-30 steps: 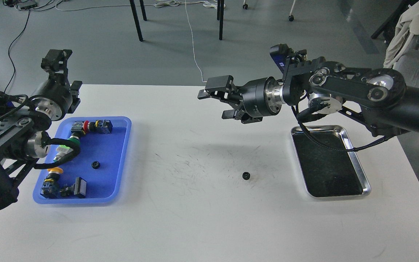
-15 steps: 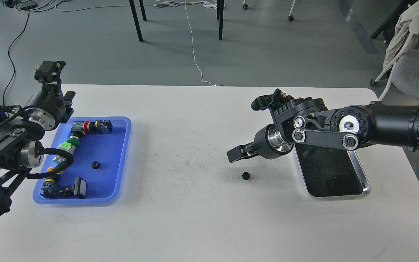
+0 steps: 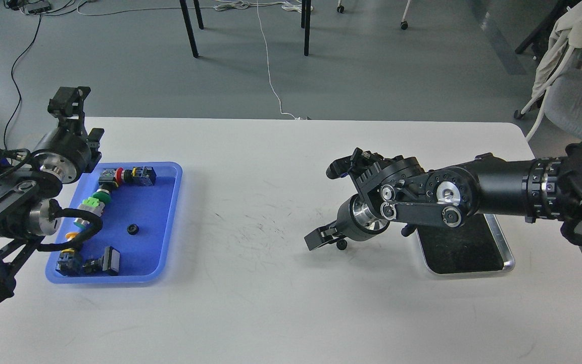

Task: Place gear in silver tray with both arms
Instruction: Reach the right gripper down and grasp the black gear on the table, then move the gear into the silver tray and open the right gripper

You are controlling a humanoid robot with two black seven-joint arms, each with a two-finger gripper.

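A small black gear [image 3: 342, 245] lies on the white table, left of the silver tray [image 3: 507, 257]. My right gripper [image 3: 321, 236] is low over the table with its open fingers pointing mostly down, tilted a little to the left. The gear sits right under it, close to the finger bases and partly hidden. My right arm crosses over the far half of the tray. The tray's dark floor shows nothing in it. My left gripper [image 3: 82, 117] is open and empty, raised above the far left corner of the blue tray [image 3: 170, 222].
The blue plastic tray holds several coloured push-button switches [image 3: 100, 196] and a second small black gear [image 3: 132, 229]. Chair legs and cables are on the floor behind the table. A chair with cloth [image 3: 564, 60] stands at the far right.
My right arm has swung down and left, from high above the table to just over the gear. My left gripper has shifted slightly left and lower. The gear has not moved.
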